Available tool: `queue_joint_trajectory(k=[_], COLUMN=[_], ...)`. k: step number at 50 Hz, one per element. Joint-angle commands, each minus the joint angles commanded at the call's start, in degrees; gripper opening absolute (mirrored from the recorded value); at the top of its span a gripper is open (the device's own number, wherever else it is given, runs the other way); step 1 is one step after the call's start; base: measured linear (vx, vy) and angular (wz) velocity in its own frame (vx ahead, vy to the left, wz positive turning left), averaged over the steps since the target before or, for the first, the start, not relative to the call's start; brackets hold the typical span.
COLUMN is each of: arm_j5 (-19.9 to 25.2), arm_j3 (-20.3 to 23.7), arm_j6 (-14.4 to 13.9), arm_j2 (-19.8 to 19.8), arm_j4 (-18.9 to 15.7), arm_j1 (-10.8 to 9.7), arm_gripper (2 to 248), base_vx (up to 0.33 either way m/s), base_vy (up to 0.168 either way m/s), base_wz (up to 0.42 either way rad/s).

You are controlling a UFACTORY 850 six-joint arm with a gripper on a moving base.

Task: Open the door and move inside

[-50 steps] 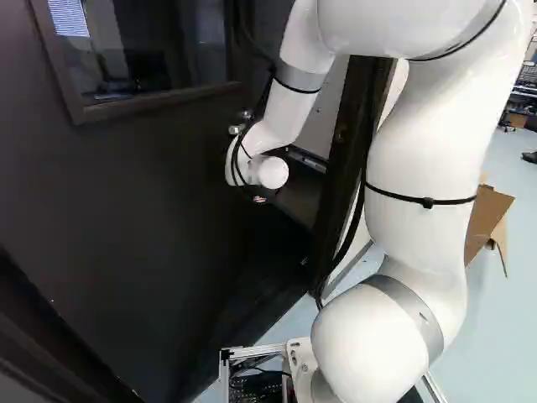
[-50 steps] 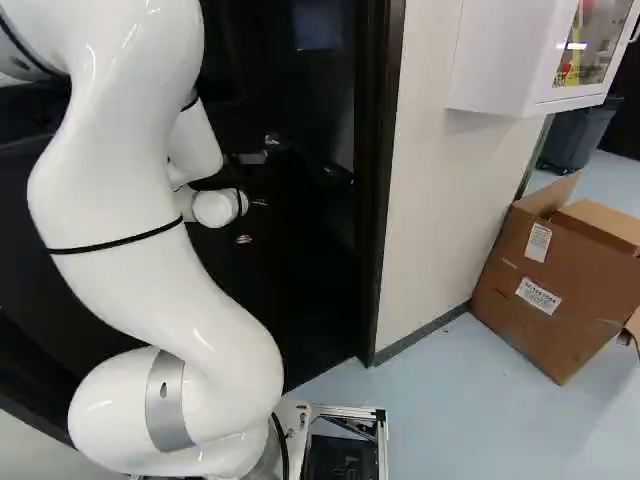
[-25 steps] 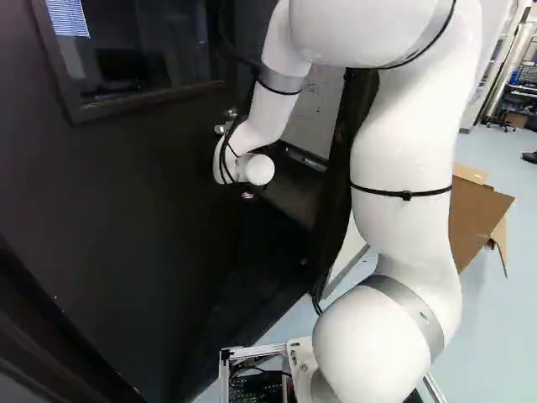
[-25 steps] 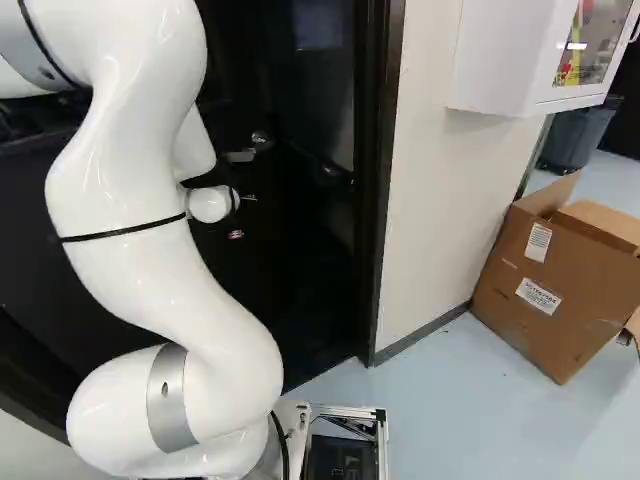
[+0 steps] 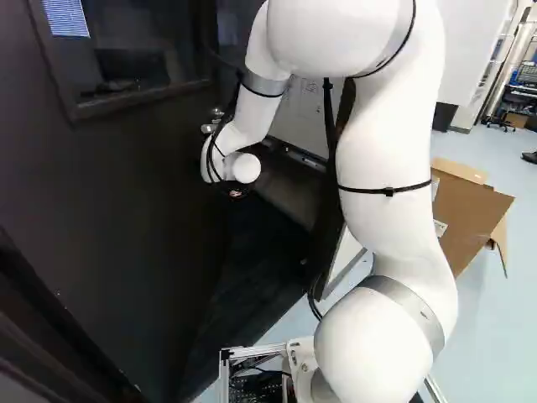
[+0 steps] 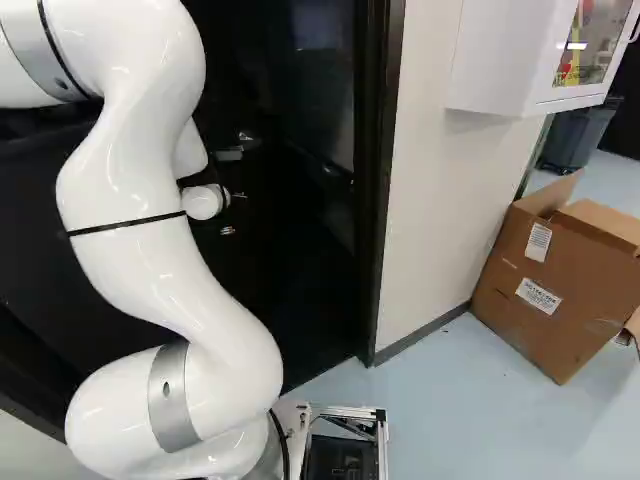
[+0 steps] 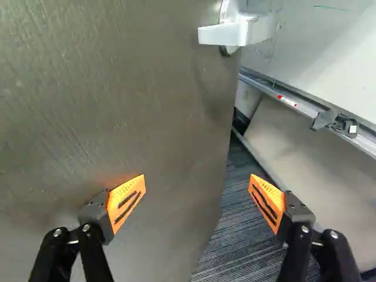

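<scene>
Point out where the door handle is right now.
In the wrist view, the silver lever handle is on the dark door, near its free edge, ahead of the open gripper; in the left base view, it shows beside the arm's white wrist.

The door (image 7: 117, 106) had a matt, finely roughened surface, and its handle (image 7: 220, 35) was smooth metal with a soft sheen. The robot arm (image 5: 386, 218) had a smooth, glossy shell. The ridged pads (image 7: 134, 184) looked like matt plastic or rubber. The box (image 6: 550, 300) was dull cardboard. The floor (image 6: 450, 420) was smooth and faintly shiny; the carpet (image 7: 229, 247) looked like ribbed cloth.
</scene>
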Motion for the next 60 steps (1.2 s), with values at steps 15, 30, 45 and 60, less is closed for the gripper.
queue_joint_trajectory(k=[15,30,45,60], arm_j5=[0.0,0.0,0.0,0.0], arm_j3=[-3.19,-5.85,-8.31,-10.96], arm_j6=[0.0,0.0,0.0,0.0], arm_j2=[-2.5,-4.56,-6.44,-8.44], arm_j4=[-0.36,-0.97,-1.69,-2.44], arm_j1=[1.82,3.73,5.66,7.52], arm_gripper=[247,247,247,247], base_vx=[0.0,0.0,0.0,0.0], base_vy=[0.0,0.0,0.0,0.0], base_wz=[0.0,0.0,0.0,0.0])
